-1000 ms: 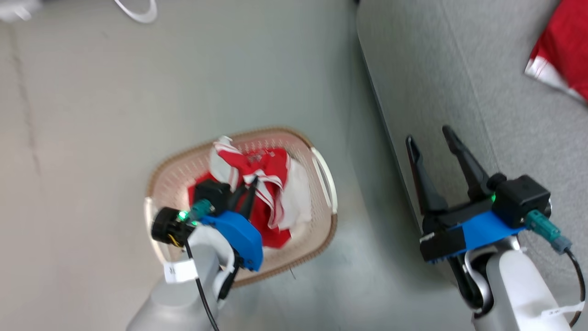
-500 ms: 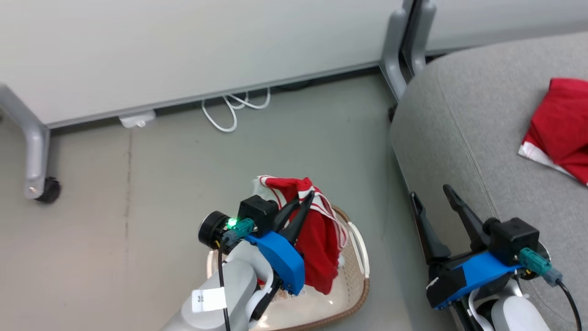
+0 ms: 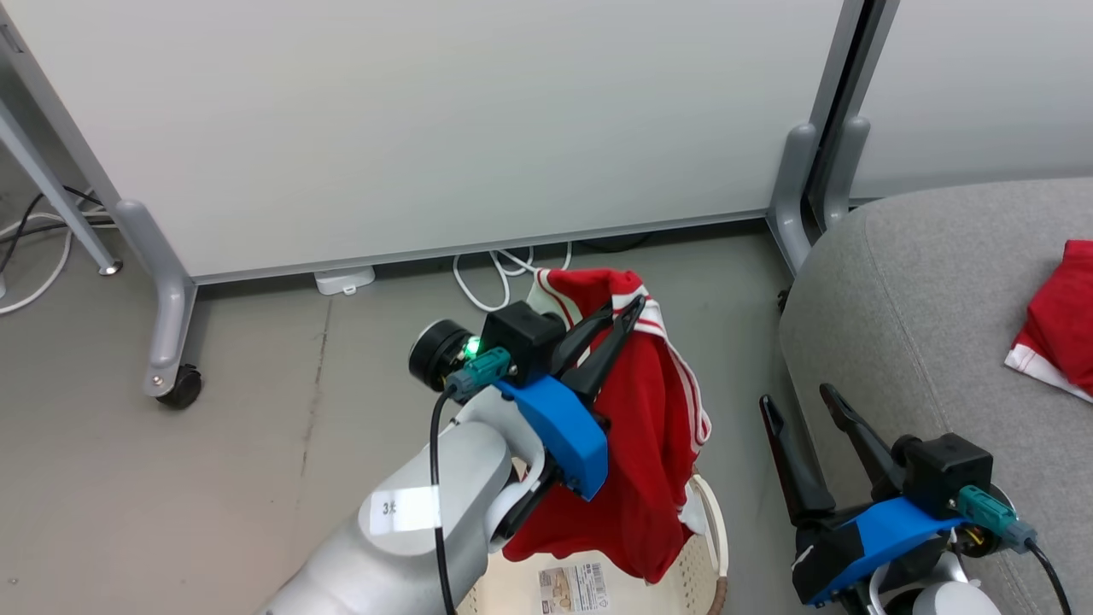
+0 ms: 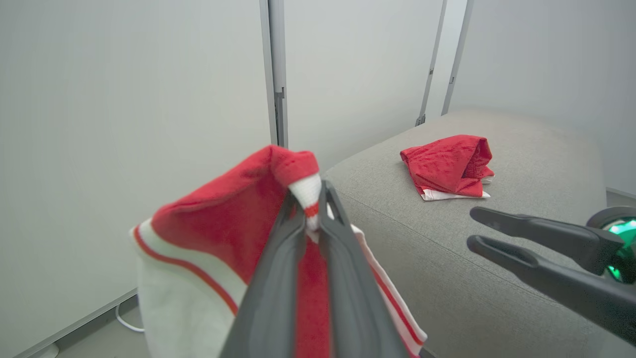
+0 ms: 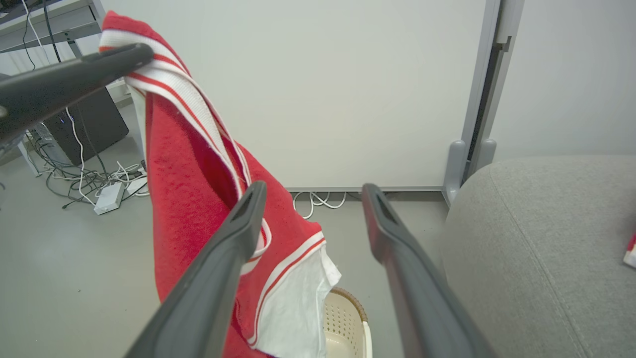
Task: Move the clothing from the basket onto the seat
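My left gripper (image 3: 628,307) is shut on the striped edge of one red clothing piece (image 3: 649,427), which hangs from the fingertips above the cream basket (image 3: 709,547). Its lower end dangles over the basket's rim. In the left wrist view the fingers (image 4: 298,233) pinch the red and white cloth (image 4: 223,219). A second red garment (image 3: 1059,333) lies folded on the grey seat (image 3: 922,299) to the right. My right gripper (image 3: 796,400) stands open beside the seat's front edge, holding nothing; its own view shows the hanging garment (image 5: 189,189) just left of its fingers.
White partition panels on grey legs stand behind, one leg with a caster (image 3: 175,389). White cables (image 3: 495,273) and a power strip (image 3: 343,279) lie at the panel's foot. A dark box (image 5: 94,119) and tangled wires sit on the floor at far left.
My left gripper has raised the garment up out of the basket. The head camera has tilted up, so the basket has slid to the picture's bottom. The right gripper has stayed open.
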